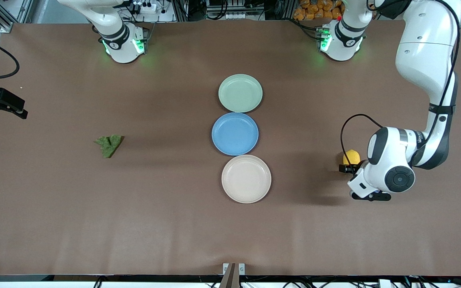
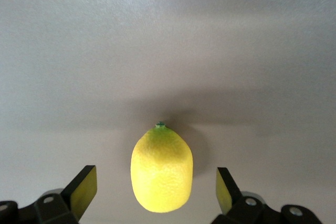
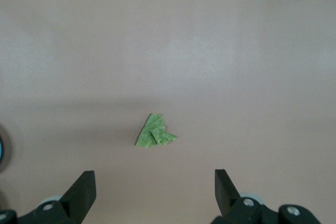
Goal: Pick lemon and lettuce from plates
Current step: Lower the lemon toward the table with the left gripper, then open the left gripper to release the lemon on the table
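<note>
1. Lemon (image 1: 351, 156) lies on the bare table (image 1: 54, 208), toward the left arm's end, well apart from all plates; not on any plate.
2. Lettuce (image 1: 109, 145) also lies on the bare table, toward the right arm's end, well apart from the plates.
3. Three round shallow plates sit in a line mid-table, nearly touching: pale green plate (image 1: 240, 93) farthest from the front camera, blue plate (image 1: 235, 133) between, beige plate (image 1: 246, 178) nearest. All three hold nothing.
4. Plates look smooth, matte, with a raised rim. Table top is a brown, flat, slightly grained sheet.
5. Lemon: small, oval, bright yellow, finely dimpled skin, tiny green tip (image 2: 160, 125). In the left wrist view it lies between the two fingers, with a gap to each side.
6. Lettuce: small, dark green, wrinkly, ragged edges, roughly triangular, folded flat.
7. Left gripper (image 1: 354, 170) is down low at the lemon, jaws spread wide, released, fingers (image 2: 83, 190) either side of the fruit and not touching it.
8. Right gripper (image 3: 155, 192) shows at the left edge of the front view, up over the table above the lettuce, jaws spread wide, released, nothing between the fingers (image 3: 84, 192). Lettuce looks small and far below it.
</note>
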Robot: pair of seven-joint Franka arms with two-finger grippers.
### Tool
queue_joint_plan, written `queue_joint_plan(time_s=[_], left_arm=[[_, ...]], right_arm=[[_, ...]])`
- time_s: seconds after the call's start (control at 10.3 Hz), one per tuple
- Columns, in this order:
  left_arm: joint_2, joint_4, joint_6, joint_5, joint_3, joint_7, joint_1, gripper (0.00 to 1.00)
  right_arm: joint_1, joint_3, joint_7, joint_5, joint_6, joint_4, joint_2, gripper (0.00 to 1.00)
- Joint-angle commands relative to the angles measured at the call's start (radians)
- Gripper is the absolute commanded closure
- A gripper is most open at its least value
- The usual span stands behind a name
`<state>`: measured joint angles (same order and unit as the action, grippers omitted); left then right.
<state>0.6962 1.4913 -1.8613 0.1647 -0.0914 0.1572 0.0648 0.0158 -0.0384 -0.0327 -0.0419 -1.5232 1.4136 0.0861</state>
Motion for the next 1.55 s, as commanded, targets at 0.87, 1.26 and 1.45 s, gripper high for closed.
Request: queue_joint_plan(time_s=[0.87, 1.26, 1.45], left_arm=[[-0.150, -0.008, 0.011, 0.010, -0.013, -0.019, -0.060, 0.00], [-0.149, -0.005, 0.036, 0.009, -0.014, -0.018, -0.043, 0.00], [-0.159, -0.006, 0.095, 0.009, -0.024, -0.018, -0.042, 0.00]], right_arm=[[0.006, -0.012, -0.003, 0.016, 0.009, 0.005, -0.016, 0.00], [0.006, -0.014, -0.003, 0.016, 0.009, 0.005, -0.016, 0.00], [0.006, -0.014, -0.003, 0.016, 0.009, 0.005, -0.016, 0.00]])
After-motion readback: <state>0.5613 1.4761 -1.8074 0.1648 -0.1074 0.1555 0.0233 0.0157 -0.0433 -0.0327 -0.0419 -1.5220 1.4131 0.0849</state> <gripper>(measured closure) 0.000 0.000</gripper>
